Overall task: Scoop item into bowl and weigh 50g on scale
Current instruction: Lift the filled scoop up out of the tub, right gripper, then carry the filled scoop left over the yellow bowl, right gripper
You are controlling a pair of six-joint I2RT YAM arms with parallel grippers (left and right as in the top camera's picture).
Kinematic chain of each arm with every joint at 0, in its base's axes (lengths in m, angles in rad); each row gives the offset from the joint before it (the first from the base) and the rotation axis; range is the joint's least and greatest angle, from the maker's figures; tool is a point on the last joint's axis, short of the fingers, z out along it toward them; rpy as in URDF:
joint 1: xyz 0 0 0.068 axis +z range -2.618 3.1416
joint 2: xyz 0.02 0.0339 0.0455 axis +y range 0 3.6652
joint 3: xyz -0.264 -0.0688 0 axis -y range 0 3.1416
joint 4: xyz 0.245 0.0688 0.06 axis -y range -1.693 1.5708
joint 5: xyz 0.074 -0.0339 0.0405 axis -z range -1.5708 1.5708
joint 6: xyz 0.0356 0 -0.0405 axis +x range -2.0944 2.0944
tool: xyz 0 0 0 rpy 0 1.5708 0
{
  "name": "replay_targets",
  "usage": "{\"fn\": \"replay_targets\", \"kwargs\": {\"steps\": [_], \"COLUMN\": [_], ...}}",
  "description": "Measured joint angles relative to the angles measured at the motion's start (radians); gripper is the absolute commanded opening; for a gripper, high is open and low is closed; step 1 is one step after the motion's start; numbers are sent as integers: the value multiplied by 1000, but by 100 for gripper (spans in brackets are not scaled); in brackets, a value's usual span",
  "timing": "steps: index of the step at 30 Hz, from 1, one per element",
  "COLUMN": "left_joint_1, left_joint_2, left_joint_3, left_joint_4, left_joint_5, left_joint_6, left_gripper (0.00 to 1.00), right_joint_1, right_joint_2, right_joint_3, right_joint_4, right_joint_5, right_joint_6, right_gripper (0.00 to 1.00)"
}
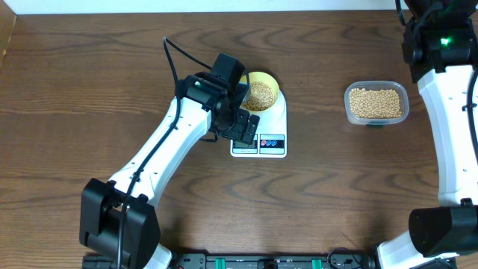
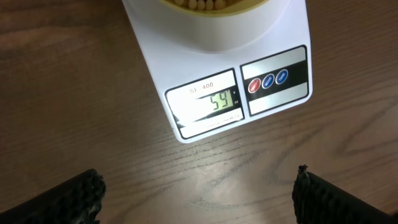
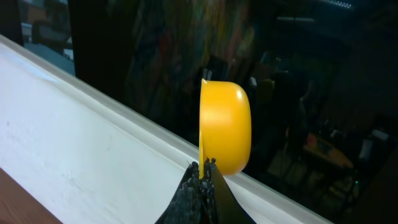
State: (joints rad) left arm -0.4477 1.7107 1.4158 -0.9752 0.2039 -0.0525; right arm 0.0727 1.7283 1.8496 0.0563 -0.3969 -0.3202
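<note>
Now I hang the left gripper, jaws spread, to read the scale; right gripper pinches the scoop aside.

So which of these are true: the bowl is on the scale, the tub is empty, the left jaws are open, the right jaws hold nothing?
1. The bowl is on the scale: true.
2. The tub is empty: false; it holds beans.
3. The left jaws are open: true.
4. The right jaws hold nothing: false; they are shut on a yellow scoop.
</note>
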Motion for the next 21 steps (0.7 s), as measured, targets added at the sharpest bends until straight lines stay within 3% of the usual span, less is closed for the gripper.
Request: {"fn": "replay_targets", "kwargs": {"steps": [13, 21], "left_joint_1": [0, 0], "left_joint_2": [0, 0], "left_joint_3": [0, 0], "left_joint_4": [0, 0], "left_joint_5": [0, 0], "left_joint_6": [0, 0], "left_gripper": [98, 98], "right_joint_1": [0, 1], "right_joint_2": [22, 22], "right_joint_3": [0, 1], "right_joint_4": [-57, -143], "right_joint_5": [0, -23], "right_joint_6": [-81, 46], "right_gripper": [1, 1]}}
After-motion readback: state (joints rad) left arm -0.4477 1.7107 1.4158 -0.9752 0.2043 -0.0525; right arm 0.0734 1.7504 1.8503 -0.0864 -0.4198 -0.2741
